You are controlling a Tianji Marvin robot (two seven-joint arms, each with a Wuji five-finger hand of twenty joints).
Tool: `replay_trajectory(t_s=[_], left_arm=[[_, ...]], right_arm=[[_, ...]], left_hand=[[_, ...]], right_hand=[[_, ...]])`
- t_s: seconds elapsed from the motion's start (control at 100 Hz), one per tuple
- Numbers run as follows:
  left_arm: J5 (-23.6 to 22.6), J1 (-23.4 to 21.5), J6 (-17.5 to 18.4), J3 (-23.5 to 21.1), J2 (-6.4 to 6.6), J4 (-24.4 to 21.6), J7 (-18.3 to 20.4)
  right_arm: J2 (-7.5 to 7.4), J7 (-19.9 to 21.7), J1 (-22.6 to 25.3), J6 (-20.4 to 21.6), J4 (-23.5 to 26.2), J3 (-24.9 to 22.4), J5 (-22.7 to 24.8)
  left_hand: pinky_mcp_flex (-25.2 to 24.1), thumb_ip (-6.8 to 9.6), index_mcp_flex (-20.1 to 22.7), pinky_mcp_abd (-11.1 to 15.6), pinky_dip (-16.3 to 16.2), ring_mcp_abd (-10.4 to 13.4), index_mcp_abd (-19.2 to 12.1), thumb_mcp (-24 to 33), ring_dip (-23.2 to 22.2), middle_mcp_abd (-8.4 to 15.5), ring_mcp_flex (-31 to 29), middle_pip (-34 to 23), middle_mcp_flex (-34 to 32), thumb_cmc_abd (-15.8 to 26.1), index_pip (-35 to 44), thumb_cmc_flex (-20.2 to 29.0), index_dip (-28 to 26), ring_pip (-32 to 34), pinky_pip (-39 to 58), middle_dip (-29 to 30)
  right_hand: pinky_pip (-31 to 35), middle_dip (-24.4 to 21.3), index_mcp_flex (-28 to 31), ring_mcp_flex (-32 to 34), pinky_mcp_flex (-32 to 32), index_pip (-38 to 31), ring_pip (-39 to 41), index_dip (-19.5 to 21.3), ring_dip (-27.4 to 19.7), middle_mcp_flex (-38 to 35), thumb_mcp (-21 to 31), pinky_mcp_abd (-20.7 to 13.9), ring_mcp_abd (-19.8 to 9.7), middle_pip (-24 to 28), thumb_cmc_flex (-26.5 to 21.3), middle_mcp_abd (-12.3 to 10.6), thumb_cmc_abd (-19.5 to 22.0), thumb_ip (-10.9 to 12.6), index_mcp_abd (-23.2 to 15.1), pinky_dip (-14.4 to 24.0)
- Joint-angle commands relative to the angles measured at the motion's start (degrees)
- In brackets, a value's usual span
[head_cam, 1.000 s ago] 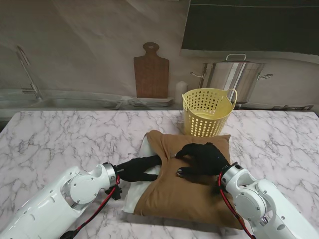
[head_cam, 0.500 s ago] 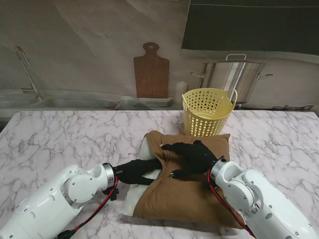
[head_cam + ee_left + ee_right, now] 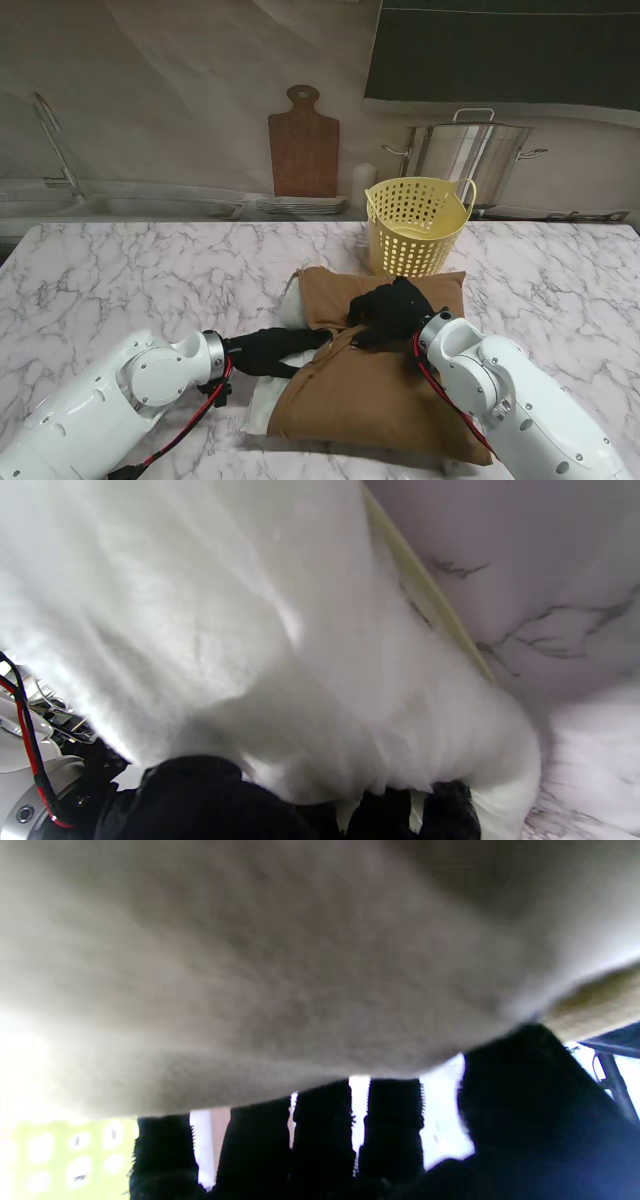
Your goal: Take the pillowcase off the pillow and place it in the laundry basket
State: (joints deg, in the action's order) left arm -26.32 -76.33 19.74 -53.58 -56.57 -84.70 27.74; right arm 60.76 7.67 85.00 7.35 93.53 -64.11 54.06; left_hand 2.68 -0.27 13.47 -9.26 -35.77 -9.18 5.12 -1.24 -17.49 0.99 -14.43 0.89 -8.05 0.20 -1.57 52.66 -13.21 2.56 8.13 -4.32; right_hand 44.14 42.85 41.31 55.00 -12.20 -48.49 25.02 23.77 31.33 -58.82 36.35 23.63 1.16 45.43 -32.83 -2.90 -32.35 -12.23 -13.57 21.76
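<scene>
A brown pillowcase (image 3: 370,390) covers most of a white pillow (image 3: 262,405) in the middle of the marble table (image 3: 120,280). The pillow's bare left end sticks out of the case. My left hand (image 3: 272,351) presses against that white end, its fingers reaching under the case's open edge. In the left wrist view the pillow (image 3: 225,630) bulges over my fingers (image 3: 380,815). My right hand (image 3: 388,310) lies on top of the case with its fingers curled into the cloth. The right wrist view shows the pillowcase (image 3: 280,965) against the fingers (image 3: 320,1135). The yellow laundry basket (image 3: 415,225) stands just beyond the pillow.
A steel stockpot (image 3: 470,150) stands behind the basket at the back right. A wooden cutting board (image 3: 303,150) leans on the wall over a stack of plates (image 3: 300,207). A faucet (image 3: 55,150) is at the far left. The basket (image 3: 65,1160) shows blurred in the right wrist view.
My right hand closed its spread fingers into the cloth and moved down. The case's open edge slid right, baring more white pillow. My left hand stayed on the pillow.
</scene>
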Motion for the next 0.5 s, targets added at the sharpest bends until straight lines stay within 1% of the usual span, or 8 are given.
replay_trajectory(t_s=[0.0, 0.11, 0.2, 0.28, 0.41, 0.49], left_arm=[[-0.60, -0.73, -1.07, 1.60, 0.34, 2.53, 2.67], [-0.71, 0.32, -2.02, 2.80, 0.62, 2.62, 4.03], [-0.77, 0.97, -2.46, 3.53, 0.82, 2.70, 4.92], [-0.43, 1.13, -2.85, 3.71, 0.93, 2.56, 5.56], [-0.13, 1.15, -3.48, 3.57, 1.19, 2.04, 6.89], [0.05, 1.41, -3.73, 3.75, 1.33, 2.05, 7.57]], right_arm=[[-1.21, 0.16, 2.50, -0.17, -0.12, -1.54, 1.46], [-1.31, -0.03, 5.08, 0.96, 1.73, -5.01, 3.10], [-1.42, 0.62, 6.77, 1.41, 3.06, -7.37, 3.93], [-1.55, 1.35, 8.05, 1.87, 3.86, -9.14, 4.89], [-1.57, 1.36, 10.32, 1.77, 4.71, -11.69, 6.02], [-1.44, 0.41, 11.81, 1.30, 5.09, -13.13, 6.44]], left_hand=[[0.24, -0.86, 3.69, -2.72, 0.71, 2.88, -1.13, -0.62, 0.34, -2.28, -1.16, -1.21, 0.20, -3.50, 3.59, 1.00, -2.84, 2.53, 14.14, 0.08], [0.14, -0.87, 3.17, -2.56, 0.70, 2.84, -1.10, -0.68, 0.47, -2.44, -0.61, -0.95, 0.73, -3.35, 3.35, 0.57, -2.82, 2.34, 13.54, 0.23], [-0.04, -0.88, 2.74, -2.51, 0.70, 2.82, -1.04, -0.72, 0.56, -2.56, -0.23, -0.73, 1.21, -3.23, 3.15, 0.14, -2.79, 2.24, 12.93, 0.39], [-0.04, -0.87, 2.59, -2.44, 0.64, 2.86, -1.02, -0.72, 0.64, -2.60, 0.01, -0.64, 1.34, -3.27, 3.07, -0.09, -2.80, 2.16, 12.48, 0.51], [-0.06, -0.86, 2.40, -2.40, 0.49, 2.80, -0.97, -0.72, 0.77, -2.73, 0.41, -0.45, 1.51, -3.47, 2.97, -0.49, -2.80, 2.04, 11.76, 0.75], [-0.03, -0.86, 2.34, -2.42, 0.36, 2.73, -0.91, -0.76, 0.82, -2.80, 0.52, -0.37, 1.59, -3.56, 2.94, -0.81, -2.82, 2.01, 11.37, 0.87]], right_hand=[[1.73, 3.49, 4.61, 5.30, -0.35, -6.40, 7.59, 2.44, 2.78, -4.70, 13.00, 1.58, -2.53, 8.52, -10.70, 0.88, 4.27, 4.44, -4.05, -0.04], [3.30, 5.18, 5.13, 5.63, -1.38, -7.14, 10.19, 4.94, 3.74, -4.87, 14.31, 1.45, -2.29, 10.24, -11.39, 2.53, 4.01, 4.44, -4.02, 0.42], [4.29, 6.18, 5.97, 6.48, -2.64, -7.64, 12.09, 6.44, 4.48, -5.29, 15.72, 1.25, -1.72, 11.80, -12.14, 4.84, 3.24, 4.58, -2.79, 0.48], [5.03, 6.49, 6.63, 7.41, -3.85, -7.70, 12.82, 6.98, 4.79, -5.83, 16.54, 0.84, -1.59, 12.55, -12.50, 5.99, 2.75, 4.64, -2.04, 0.44], [6.36, 6.71, 7.06, 8.10, -5.50, -7.43, 13.32, 7.59, 5.22, -6.01, 17.23, 0.24, -1.22, 13.07, -12.77, 6.78, 2.52, 4.43, -1.39, 0.29], [6.80, 6.72, 7.04, 8.12, -5.91, -7.28, 13.23, 7.76, 5.31, -5.91, 17.19, -0.06, -1.24, 13.09, -12.91, 6.96, 2.68, 4.26, -1.12, 0.15]])
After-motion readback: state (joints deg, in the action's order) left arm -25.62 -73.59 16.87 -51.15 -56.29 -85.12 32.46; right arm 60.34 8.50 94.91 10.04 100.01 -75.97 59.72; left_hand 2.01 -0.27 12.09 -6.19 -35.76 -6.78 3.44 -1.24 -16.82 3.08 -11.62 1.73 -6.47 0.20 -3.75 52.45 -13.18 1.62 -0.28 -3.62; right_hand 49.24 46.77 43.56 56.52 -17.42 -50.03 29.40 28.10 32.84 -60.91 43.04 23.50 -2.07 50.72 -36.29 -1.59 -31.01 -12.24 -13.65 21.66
